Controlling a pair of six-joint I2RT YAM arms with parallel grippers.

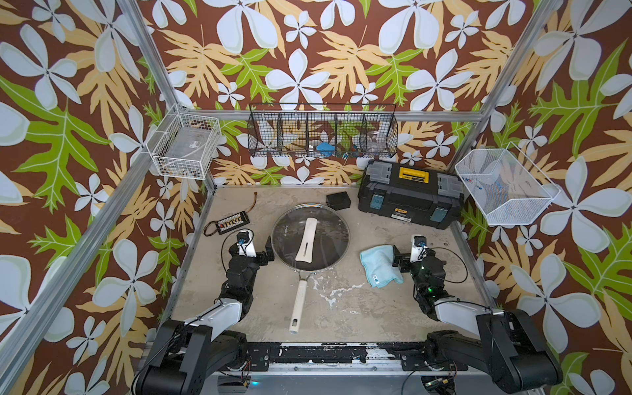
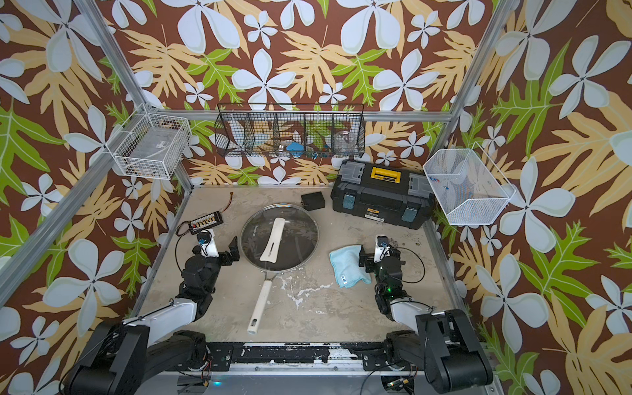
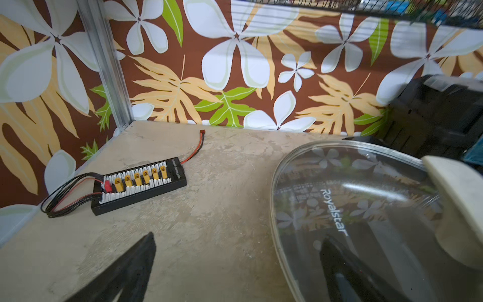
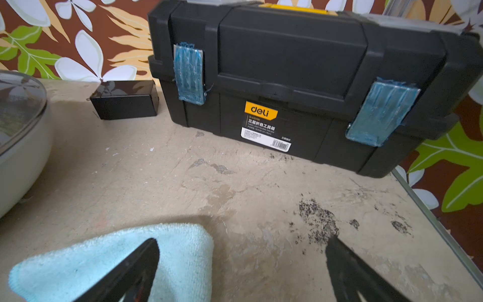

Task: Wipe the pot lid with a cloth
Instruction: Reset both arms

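Pot lid (image 1: 309, 239) sits on the frying pan (image 1: 297, 307) mid-table, cloth (image 1: 379, 265) flat at its 4 o'clock, while left gripper (image 3: 237, 243) at its 9 o'clock and right gripper (image 4: 243, 241) at the cloth's 3 o'clock both gape wide, holding nothing.

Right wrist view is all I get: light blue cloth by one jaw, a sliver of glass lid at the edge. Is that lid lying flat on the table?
Observer: No, the pot lid sits on a frying pan whose long cream handle points toward the robot's base.
Operator: Where's the left arm?
Observer: The left gripper is at the lid's left edge, jaws open, holding nothing.
Operator: Anything behind it?
Observer: A black connector board with wires, lying apart from the lid.
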